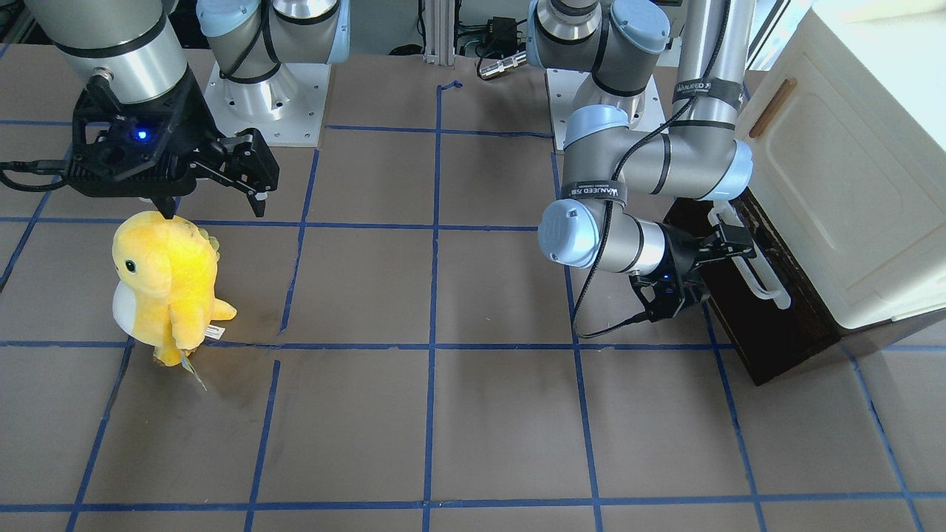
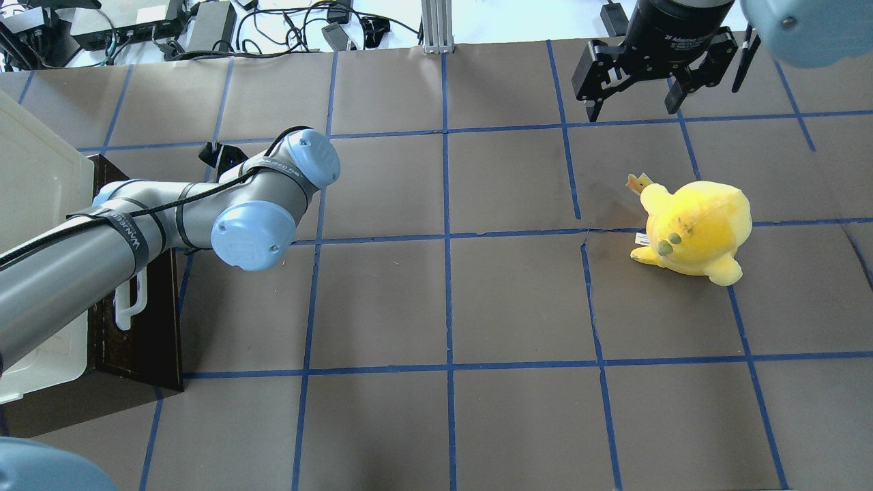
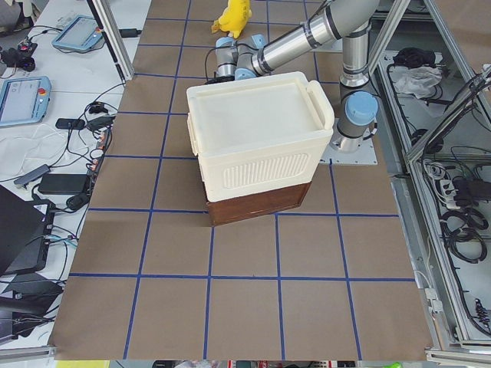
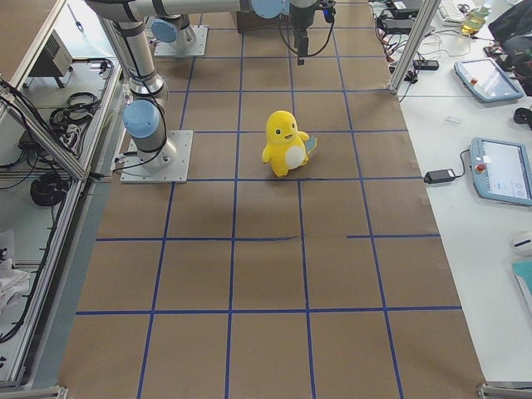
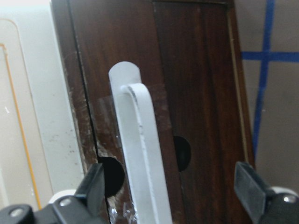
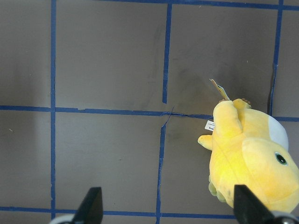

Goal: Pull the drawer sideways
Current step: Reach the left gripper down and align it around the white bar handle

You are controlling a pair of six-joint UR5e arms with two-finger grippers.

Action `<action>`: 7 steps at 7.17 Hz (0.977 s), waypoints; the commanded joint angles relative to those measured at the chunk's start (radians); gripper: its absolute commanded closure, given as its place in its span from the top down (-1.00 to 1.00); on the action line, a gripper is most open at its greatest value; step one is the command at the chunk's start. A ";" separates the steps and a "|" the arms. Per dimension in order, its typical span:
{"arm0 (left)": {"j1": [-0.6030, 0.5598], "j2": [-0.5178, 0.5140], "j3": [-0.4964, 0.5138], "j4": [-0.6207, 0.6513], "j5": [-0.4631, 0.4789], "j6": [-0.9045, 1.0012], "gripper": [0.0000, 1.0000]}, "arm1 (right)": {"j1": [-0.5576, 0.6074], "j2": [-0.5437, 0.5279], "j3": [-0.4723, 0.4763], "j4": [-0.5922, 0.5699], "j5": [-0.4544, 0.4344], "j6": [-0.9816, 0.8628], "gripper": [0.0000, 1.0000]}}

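The drawer has a dark brown wooden front and a long white bar handle, and sits under the cream cabinet. None of its inside shows. My left gripper is open at the handle. In the left wrist view the handle runs between my two fingers, with the left gripper spread wide on either side and the drawer front behind. My right gripper is open and empty, hanging above a yellow plush toy. It also shows open in the overhead view.
The yellow plush toy stands on the brown table marked with blue tape lines, on my right side. The cream cabinet stands at the table's left end, with a small wooden handle on its door.
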 commanded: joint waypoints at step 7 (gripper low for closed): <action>0.029 -0.027 -0.021 -0.002 0.091 -0.003 0.65 | 0.000 0.000 0.000 0.000 0.000 0.000 1.00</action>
